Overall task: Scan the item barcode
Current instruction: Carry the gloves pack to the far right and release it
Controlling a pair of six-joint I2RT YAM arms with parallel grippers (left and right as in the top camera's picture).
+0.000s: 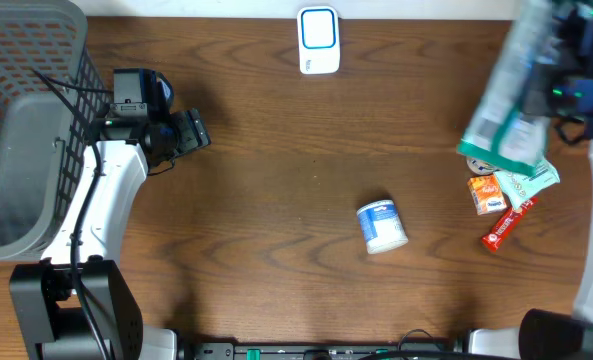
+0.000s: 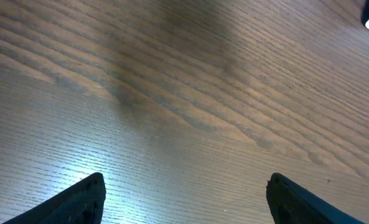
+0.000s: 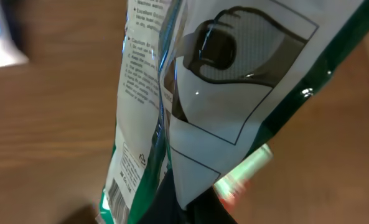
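My right gripper point(image 1: 550, 93) is raised at the far right, shut on a green and white bag point(image 1: 512, 88) that hangs blurred above the table. In the right wrist view the bag point(image 3: 221, 81) fills the frame, pinched at its lower edge by my right gripper point(image 3: 193, 208). A barcode point(image 3: 113, 196) shows on its lower left panel. The white and blue scanner point(image 1: 318, 40) stands at the back middle edge, well left of the bag. My left gripper point(image 1: 194, 131) rests open at the left, its dark fingertips point(image 2: 84, 198) wide apart over bare wood.
A white tub point(image 1: 381, 226) lies on its side in the middle front. An orange packet point(image 1: 487, 193), a red bar point(image 1: 506, 225) and a pale green packet point(image 1: 532, 181) sit together at the right. A grey mesh basket point(image 1: 26, 150) stands at the left edge.
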